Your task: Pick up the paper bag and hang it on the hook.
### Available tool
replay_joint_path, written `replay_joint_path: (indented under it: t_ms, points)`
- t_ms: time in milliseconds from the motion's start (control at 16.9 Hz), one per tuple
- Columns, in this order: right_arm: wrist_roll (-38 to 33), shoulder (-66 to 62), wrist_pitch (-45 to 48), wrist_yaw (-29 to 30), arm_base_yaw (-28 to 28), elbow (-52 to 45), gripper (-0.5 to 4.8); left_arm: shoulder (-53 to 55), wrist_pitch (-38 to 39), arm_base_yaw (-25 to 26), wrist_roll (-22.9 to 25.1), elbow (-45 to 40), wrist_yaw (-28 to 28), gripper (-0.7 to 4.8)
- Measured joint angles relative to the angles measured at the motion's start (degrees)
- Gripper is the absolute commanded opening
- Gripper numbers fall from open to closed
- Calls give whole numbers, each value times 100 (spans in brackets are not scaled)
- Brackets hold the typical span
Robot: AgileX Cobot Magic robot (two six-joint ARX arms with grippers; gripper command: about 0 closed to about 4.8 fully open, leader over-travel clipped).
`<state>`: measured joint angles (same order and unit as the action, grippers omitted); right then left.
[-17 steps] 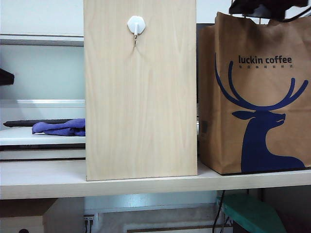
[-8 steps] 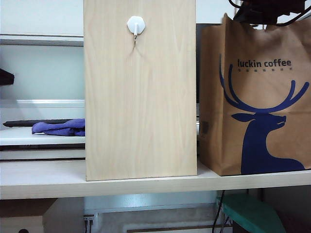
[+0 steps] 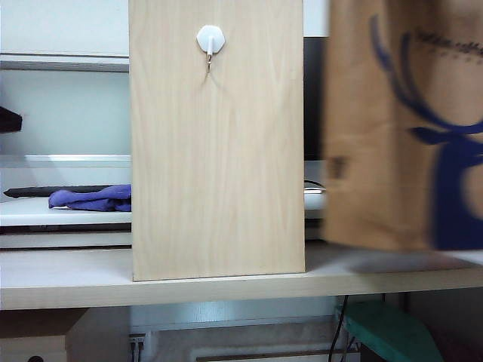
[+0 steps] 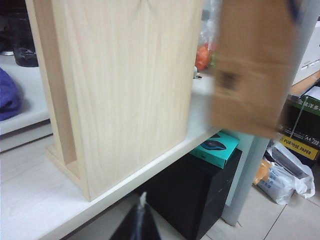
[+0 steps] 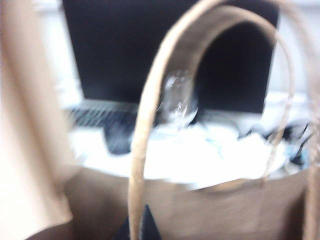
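While the exterior view shows only the left gripper's tip, I see the paper bag (image 3: 392, 136) blurred, clear of the surface (image 3: 151, 279), right of the wooden board (image 3: 217, 143) bearing the hook (image 3: 210, 41). Left end effector (image 4: 141, 220): closed and empty. Right end effector (image 5: 137, 225) is pinching the bag's cord handle (image 5: 150, 115).

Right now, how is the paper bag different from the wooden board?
The paper bag hangs blurred in the air above the shelf, gripped by the right gripper; the wooden board stands still on it. The bag has blue print; the board carries the hook. Both are brownish.
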<state>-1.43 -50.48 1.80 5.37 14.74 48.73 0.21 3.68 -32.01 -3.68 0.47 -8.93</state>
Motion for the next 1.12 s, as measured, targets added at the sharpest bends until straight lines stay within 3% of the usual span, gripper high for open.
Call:
replay_joint_path:
  t_ms: [118,355,474,592,710,1006,1125]
  points:
    - [-118,907,-1034,81,4,0,-3,0,0,0,0,0,0,-6]
    - [-479,1506,-2035,551,111,-55,-3,0,0,0,0,0,0,-6]
    - [-726,1482,-2140,651,772,-118,-4,0,0,0,0,0,0,-6]
    - [-807,1451,-2105,251,1379,-118,-4,0,2,0,0,0,2,-5]
    - [-907,1307,-1821,-527,2393,-118,-4,0,0,0,0,0,2,-6]
    - [-925,7,-1054,-3130,4824,-114,-4,0,0,0,0,0,2,-6]
    - [-922,-566,-608,-3141,4898,-118,-4,0,-2,0,0,0,2,-6]
